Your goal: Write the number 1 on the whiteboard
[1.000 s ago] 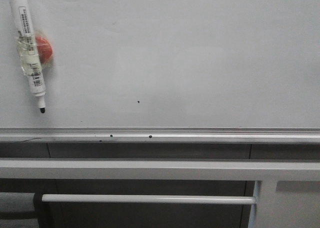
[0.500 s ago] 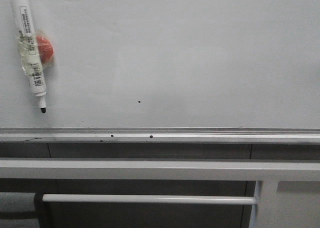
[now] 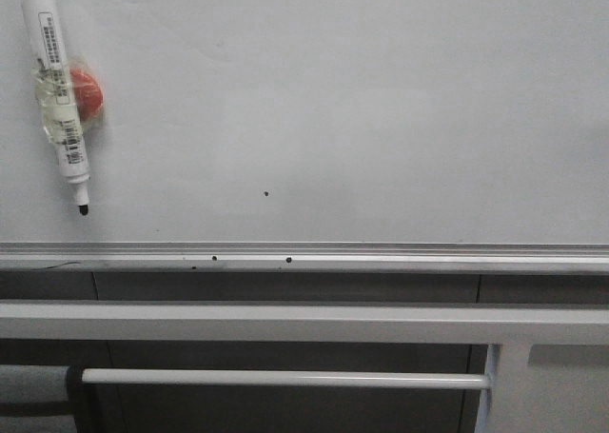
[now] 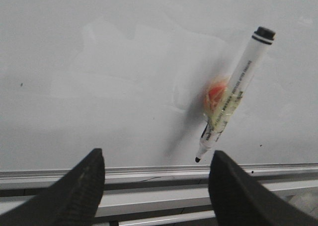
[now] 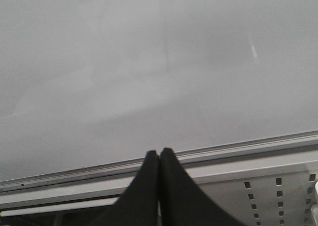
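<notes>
Pale grey-white whiteboard (image 3: 381,100) filling most of the front view, silver rail (image 3: 400,255) along its lower edge, grey frame bars below. No written stroke anywhere on the board; only a small black speck (image 3: 265,193) above the rail and two more dots on the rail itself. White marker (image 3: 59,100) hanging tip down at the board's upper left, well above the rail, taped to a red round magnet (image 3: 86,94) stuck to the board. Black tip uncapped, just clear of the rail. Left gripper (image 4: 156,186) wide open and empty, black fingers (image 4: 79,191) spread just below the marker's tip, not touching it. Right gripper (image 5: 159,186) fully closed with fingertips pressed together, nothing between them, facing the rail and bare board.
</notes>
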Tool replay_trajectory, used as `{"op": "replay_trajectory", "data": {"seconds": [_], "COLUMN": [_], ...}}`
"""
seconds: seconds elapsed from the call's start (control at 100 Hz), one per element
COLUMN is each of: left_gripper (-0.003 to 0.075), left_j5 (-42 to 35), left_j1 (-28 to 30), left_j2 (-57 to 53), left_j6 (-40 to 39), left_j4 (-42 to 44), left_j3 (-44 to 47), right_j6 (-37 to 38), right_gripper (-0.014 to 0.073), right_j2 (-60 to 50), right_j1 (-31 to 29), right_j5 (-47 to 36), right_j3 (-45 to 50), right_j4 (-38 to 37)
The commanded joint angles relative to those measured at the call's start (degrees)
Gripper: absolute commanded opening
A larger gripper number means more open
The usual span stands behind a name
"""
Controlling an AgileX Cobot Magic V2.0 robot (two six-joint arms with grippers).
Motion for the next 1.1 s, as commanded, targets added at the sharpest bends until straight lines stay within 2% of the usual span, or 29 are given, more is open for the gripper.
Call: {"op": "replay_trajectory", "data": {"seconds": [0.0, 0.14, 0.35, 0.47, 0.65, 0.76, 0.86, 1.09], "left_gripper": [0.042, 0.042, 0.042, 0.0419, 0.0419, 0.0419, 0.0419, 0.0419], "left_j5": [-9.89, -19.19, -33.15, -43.33, -55.85, -60.72, -65.96, -68.07], "left_j1": [-2.24, -9.33, -22.94, -28.72, -31.56, -31.66, -31.66, -31.66], "left_j2": [4.97, 14.94, 30.63, 38.36, 49.29, 54.18, 56.7, 57.68], "left_j6": [0.16, 0.16, 0.16, 0.16, 0.16, -0.2, -0.49, -1.96], "left_j4": [-0.78, 0.36, 0.37, -3.74, -6.67, -10.1, -9.02, -7.73], "left_j3": [-1.54, -1.89, -1.89, -1.89, -1.89, -1.89, -1.89, -3.29], "right_j6": [-0.75, -0.75, -0.75, -0.75, -0.75, -0.75, -0.75, -0.75], "right_gripper": [-0.0064, -0.0064, -0.0064, -0.0064, -0.0064, -0.0064, -0.0064, -0.0064], "right_j2": [1.16, 1.16, 1.16, 1.16, 1.16, 1.16, 1.16, 1.16], "right_j1": [0.25, 0.25, 0.25, 0.25, 0.75, 1.64, 2.15, 2.15], "right_j5": [-3.79, -3.79, -3.22, -2.97, -2.89, -2.89, -2.89, -4.63], "right_j3": [-1.37, -1.25, -1.16, -1.16, -1.16, -1.16, -1.16, -1.16], "right_j4": [0.41, 0.49, 0.73, 1.06, 1.31, 1.31, 1.31, 1.31]}}
